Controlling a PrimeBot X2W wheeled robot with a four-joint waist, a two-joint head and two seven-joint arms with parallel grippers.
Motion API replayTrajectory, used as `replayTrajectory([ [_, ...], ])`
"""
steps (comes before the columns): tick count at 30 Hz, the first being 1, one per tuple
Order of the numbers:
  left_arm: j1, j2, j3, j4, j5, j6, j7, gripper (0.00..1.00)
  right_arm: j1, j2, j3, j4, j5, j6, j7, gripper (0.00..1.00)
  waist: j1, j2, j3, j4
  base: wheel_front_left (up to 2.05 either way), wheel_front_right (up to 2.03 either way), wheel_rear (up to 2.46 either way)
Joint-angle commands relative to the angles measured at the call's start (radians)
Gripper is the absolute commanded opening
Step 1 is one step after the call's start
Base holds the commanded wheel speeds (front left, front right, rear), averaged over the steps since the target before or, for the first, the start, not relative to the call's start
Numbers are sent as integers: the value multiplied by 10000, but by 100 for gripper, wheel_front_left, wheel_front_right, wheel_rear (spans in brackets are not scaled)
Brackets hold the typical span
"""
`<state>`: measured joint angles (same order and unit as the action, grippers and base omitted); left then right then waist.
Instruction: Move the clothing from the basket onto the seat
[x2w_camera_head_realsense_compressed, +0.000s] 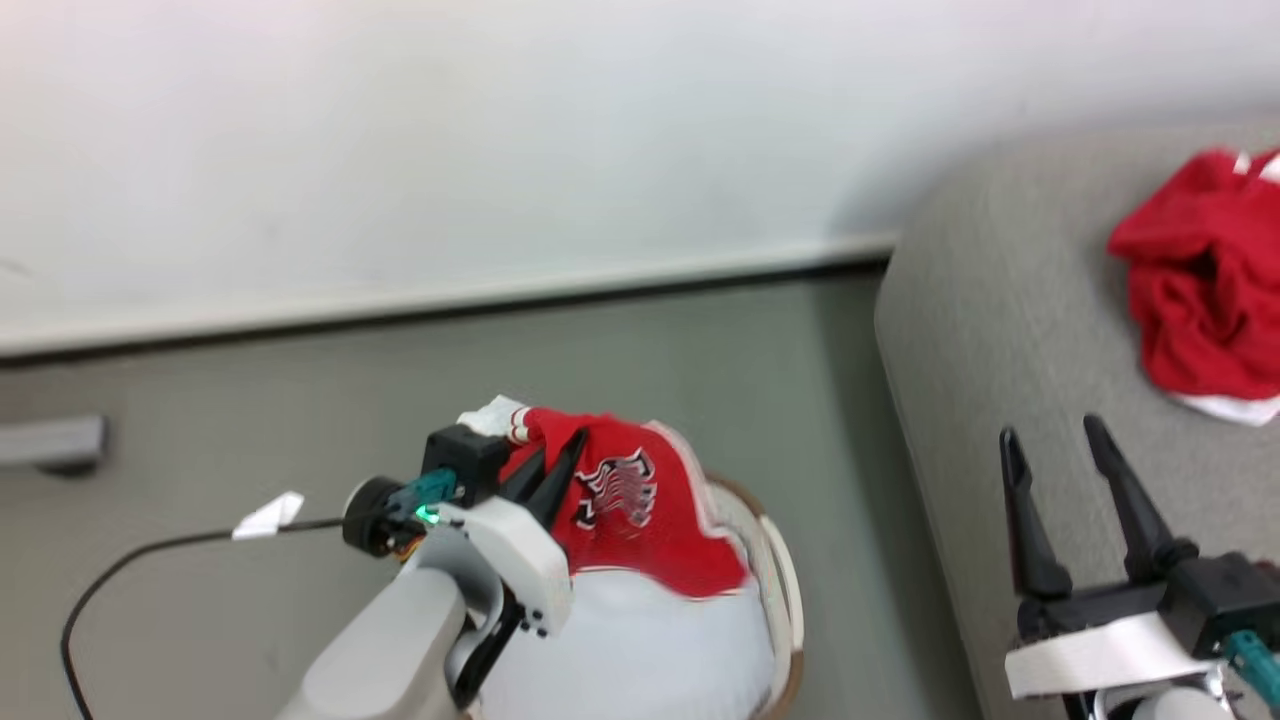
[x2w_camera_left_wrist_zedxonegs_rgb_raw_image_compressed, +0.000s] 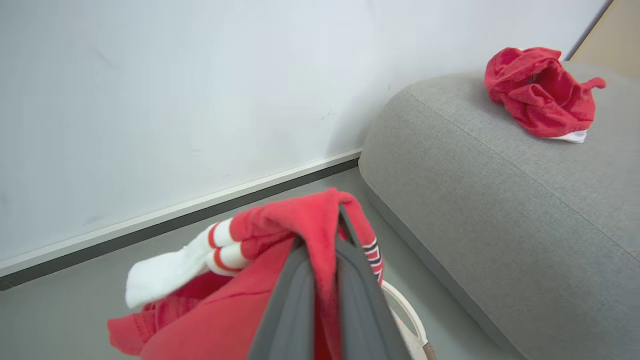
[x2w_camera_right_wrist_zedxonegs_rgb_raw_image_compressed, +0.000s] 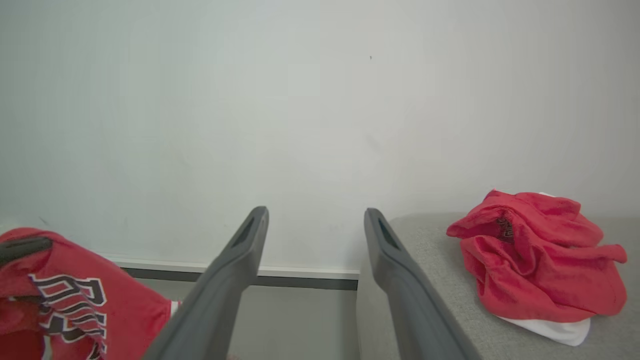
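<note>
My left gripper (x2w_camera_head_realsense_compressed: 556, 462) is shut on a red jersey (x2w_camera_head_realsense_compressed: 640, 515) with white trim and dark lettering, holding it up above the white basket (x2w_camera_head_realsense_compressed: 785, 580). The left wrist view has the red cloth (x2w_camera_left_wrist_zedxonegs_rgb_raw_image_compressed: 280, 240) pinched between the dark fingers (x2w_camera_left_wrist_zedxonegs_rgb_raw_image_compressed: 360, 300). A pale pad (x2w_camera_head_realsense_compressed: 630, 650) lies in the basket under the jersey. A crumpled red garment (x2w_camera_head_realsense_compressed: 1205, 280) rests on the light grey seat (x2w_camera_head_realsense_compressed: 1010, 330) at the right. My right gripper (x2w_camera_head_realsense_compressed: 1050, 440) hovers over the seat's near edge, open, with nothing between its fingers (x2w_camera_right_wrist_zedxonegs_rgb_raw_image_compressed: 240, 280).
A white wall with a pale baseboard (x2w_camera_head_realsense_compressed: 450, 295) runs behind the grey floor. A black cable (x2w_camera_head_realsense_compressed: 130, 570) and a scrap of white paper (x2w_camera_head_realsense_compressed: 268, 516) lie on the floor to the left. A grey block (x2w_camera_head_realsense_compressed: 50, 442) sits at the far left.
</note>
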<state>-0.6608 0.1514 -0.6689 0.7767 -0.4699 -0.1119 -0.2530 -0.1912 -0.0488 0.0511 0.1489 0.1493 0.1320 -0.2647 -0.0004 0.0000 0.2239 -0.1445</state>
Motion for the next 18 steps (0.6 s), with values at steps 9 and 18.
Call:
replayTrajectory([
  [9,1682,882,257,-2848,-533,769,933,0,916,-30,250,485,-181,-26,7,100,4,0,-2284,550,0,0,0],
  [18,2579,1752,331,-5706,-727,1407,2081,0,996,-27,1002,636,-344,-26,7,100,4,0,-2712,816,0,0,0],
])
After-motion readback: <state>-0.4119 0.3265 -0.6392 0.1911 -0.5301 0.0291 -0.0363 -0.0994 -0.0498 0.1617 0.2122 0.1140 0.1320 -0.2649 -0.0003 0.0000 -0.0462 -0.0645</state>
